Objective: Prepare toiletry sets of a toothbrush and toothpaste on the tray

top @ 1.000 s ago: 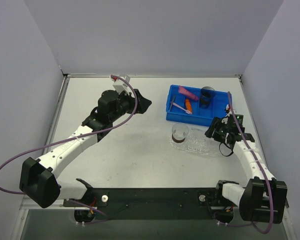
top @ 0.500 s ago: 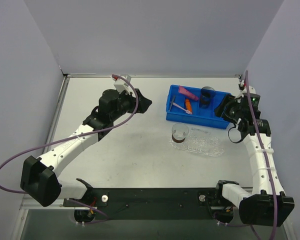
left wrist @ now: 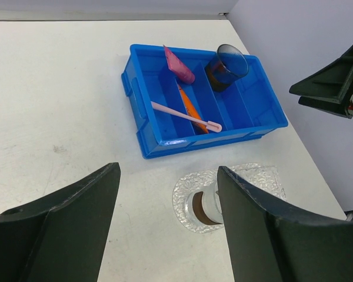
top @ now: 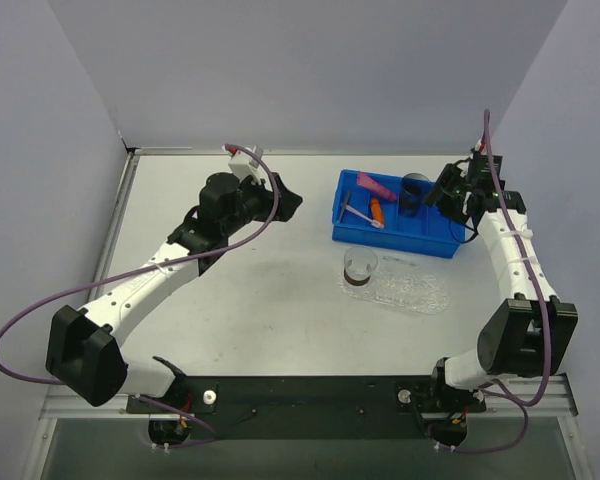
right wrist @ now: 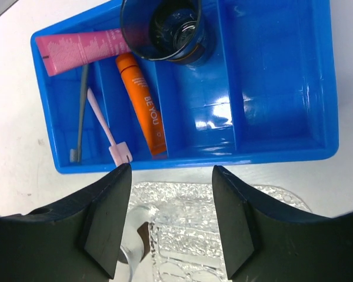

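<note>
Both claws gaped open, empty: the left gripper (left wrist: 167, 176) left of the blue compartmented plastic bin (left wrist: 140, 126), the right gripper (right wrist: 170, 173) above it, the thin pale toothbrush (right wrist: 103, 126) lying inside.

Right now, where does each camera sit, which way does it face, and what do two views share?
Top external: above and behind the robot, facing down on the table; left hand and right hand both show.
Left wrist: behind the left hand, looking down at the blue bin; its dark fingers fill the bottom.
Right wrist: above the bin, looking steeply down; its fingers flank the tray.
Shared: both wrist views show the bin, pink tube, orange tube and tray.
</note>
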Motion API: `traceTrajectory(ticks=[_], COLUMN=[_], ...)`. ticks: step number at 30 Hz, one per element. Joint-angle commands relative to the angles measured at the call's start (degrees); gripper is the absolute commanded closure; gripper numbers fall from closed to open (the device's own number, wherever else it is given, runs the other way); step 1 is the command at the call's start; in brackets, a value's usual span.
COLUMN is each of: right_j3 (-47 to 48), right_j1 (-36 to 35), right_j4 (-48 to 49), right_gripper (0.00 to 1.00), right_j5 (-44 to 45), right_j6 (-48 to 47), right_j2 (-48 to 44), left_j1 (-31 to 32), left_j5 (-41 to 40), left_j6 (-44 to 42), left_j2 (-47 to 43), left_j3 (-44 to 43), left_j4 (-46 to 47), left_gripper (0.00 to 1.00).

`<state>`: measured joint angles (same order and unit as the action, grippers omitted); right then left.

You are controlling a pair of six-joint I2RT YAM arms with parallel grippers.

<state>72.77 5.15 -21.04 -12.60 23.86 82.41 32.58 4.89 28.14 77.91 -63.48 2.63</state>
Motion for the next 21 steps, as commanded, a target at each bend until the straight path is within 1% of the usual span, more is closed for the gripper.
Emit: traceTrajectory(ticks=[1,9,16,21], right_j3=[2.6,5.2,10.5,14.6], right_j1=[-0.4,-0.4,-0.4,-0.3], right_j4=[3.7,6.4,7.6,7.6], right_gripper=[0.48,0.49,0.49,0.49], right_j5=[4.1,7.6,10.4,10.6], right_j6=[6.2,9.0,9.5,9.6], right_j2=[2.7,11.2,17.1,21.6], left_j1=[-0.9,-2.3,-3.6,-4.5], left_j5=[-0.8,-1.2,-1.5,-1.1], left_j6=[-1.0,-0.6,-0.4,-0.1], left_j2=[-1.2,-1.5,-1.5,-0.4], left_j3=[-2.0,-1.7,-1.6,-2.3], left_j4=[0.2,-0.8,-0.8,-0.7], left_gripper=[0.23,0.23,0.23,0.23])
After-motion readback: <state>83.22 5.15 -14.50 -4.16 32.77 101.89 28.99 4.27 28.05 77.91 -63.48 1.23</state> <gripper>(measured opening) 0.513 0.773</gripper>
